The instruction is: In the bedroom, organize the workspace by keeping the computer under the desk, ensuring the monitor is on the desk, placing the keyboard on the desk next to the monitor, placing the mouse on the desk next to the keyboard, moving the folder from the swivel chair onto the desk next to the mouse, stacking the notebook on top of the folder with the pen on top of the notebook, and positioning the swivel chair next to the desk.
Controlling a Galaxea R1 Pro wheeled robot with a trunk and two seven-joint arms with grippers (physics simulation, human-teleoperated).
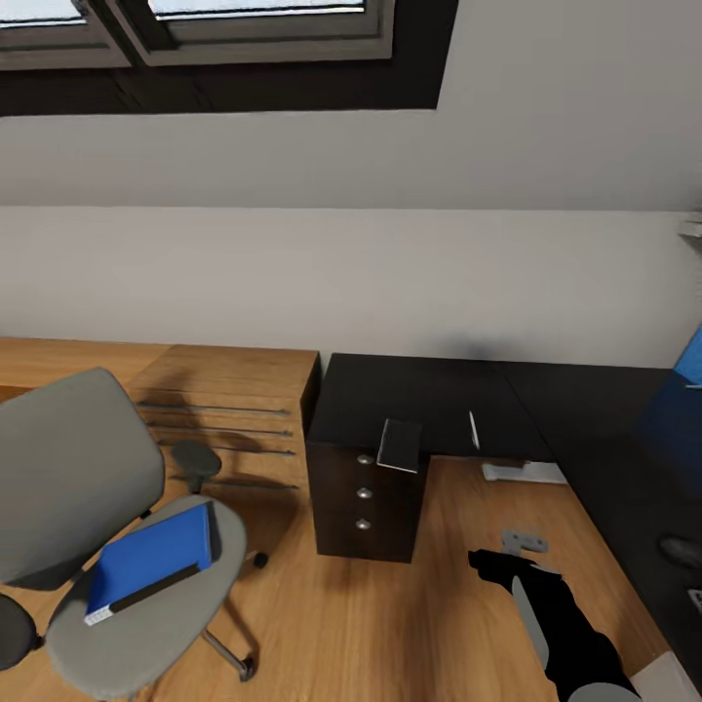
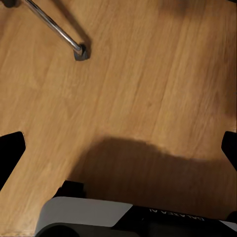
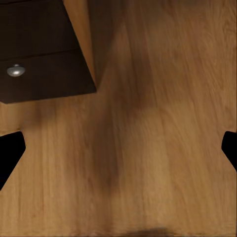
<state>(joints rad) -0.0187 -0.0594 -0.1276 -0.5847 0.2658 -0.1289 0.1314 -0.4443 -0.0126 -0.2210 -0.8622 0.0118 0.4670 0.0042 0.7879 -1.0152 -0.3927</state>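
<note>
A blue folder [image 1: 151, 564] lies on the seat of the grey swivel chair [image 1: 73, 478] at left. On the black desk [image 1: 429, 400], a notebook [image 1: 400, 446] overhangs the 3-knob drawer unit [image 1: 364, 497], a pen [image 1: 474, 430] just beside it. Both the left gripper [image 2: 118, 148] and right gripper [image 3: 118, 148] hang spread wide over wooden floor [image 1: 390, 614], holding nothing.

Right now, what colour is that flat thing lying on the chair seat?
Bright blue, with a dark spine: the folder lies on the grey swivel chair. The head view shows it best.
</note>
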